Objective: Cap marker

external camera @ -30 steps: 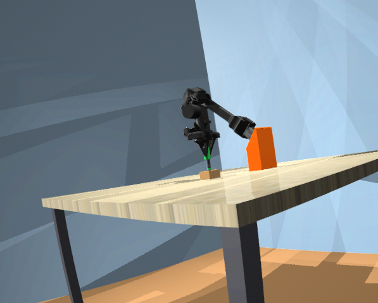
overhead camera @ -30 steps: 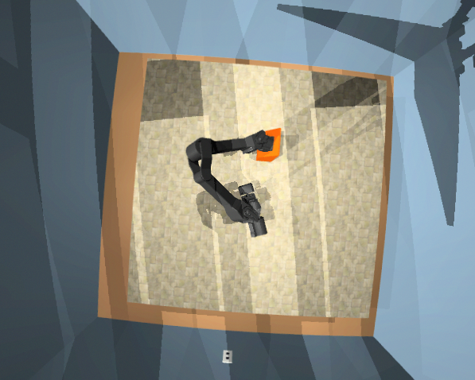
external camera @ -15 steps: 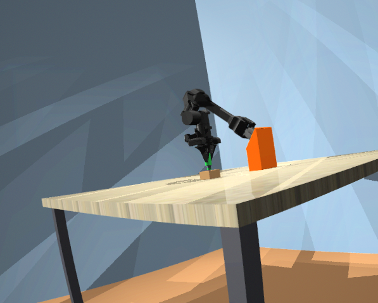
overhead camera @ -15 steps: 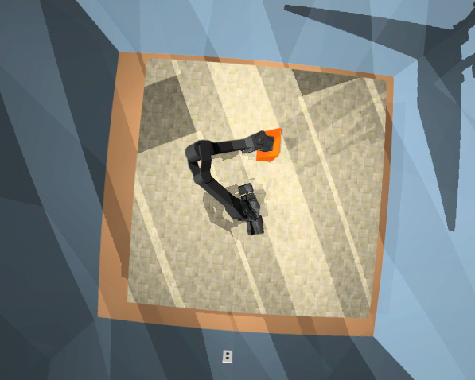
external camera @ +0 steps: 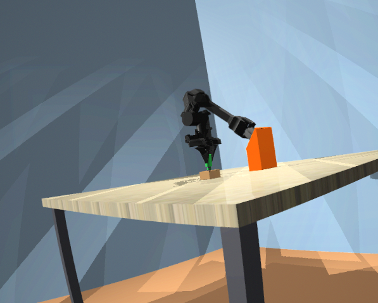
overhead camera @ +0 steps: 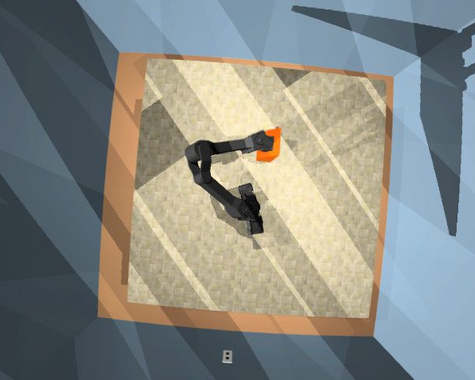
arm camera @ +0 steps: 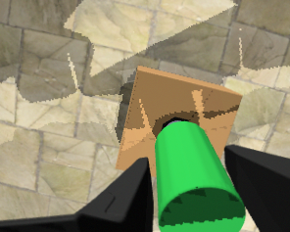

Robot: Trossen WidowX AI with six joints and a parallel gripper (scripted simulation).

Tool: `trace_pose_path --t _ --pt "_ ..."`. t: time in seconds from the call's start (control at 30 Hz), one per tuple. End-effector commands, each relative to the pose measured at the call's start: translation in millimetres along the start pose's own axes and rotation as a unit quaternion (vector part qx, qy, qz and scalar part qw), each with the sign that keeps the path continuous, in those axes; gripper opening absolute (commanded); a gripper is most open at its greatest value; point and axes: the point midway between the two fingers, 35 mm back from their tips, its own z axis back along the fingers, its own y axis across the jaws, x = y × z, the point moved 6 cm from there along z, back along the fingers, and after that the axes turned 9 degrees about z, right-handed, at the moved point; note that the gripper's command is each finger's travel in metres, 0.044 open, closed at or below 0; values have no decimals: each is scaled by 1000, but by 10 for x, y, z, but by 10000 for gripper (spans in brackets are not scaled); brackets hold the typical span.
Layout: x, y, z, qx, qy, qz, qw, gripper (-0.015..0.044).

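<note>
The green cap [external camera: 209,158] [arm camera: 183,158] sits upright over the marker, between my fingers. Only a short dark part of the marker [external camera: 209,168] shows between the cap and the holder block; I cannot tell whether the cap is fully on. The tan holder block [external camera: 209,175] [arm camera: 169,92] stands on the table under them. My gripper [external camera: 209,162] [arm camera: 186,161] is open around the cap, pointing down, with a narrow gap on each side of it in the wrist view. In the top view the arm hides the cap, marker and block.
The orange stand [overhead camera: 276,142] [external camera: 264,149] carries the arm's base and rises from the table [overhead camera: 311,265] [external camera: 150,195], to the right of the block in the exterior view. The arm bends from it in a wide arc. The table's near corner is at the front in the exterior view.
</note>
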Motion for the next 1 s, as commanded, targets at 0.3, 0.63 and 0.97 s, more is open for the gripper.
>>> trace_pose_path --t 0.3,0.63,0.97 --pt "1 5 26 1 0 0 1000 440" --pt "-7 4 752 1 2 0 1000 440" --pt "-27 19 690 0 -1 381 924 177"
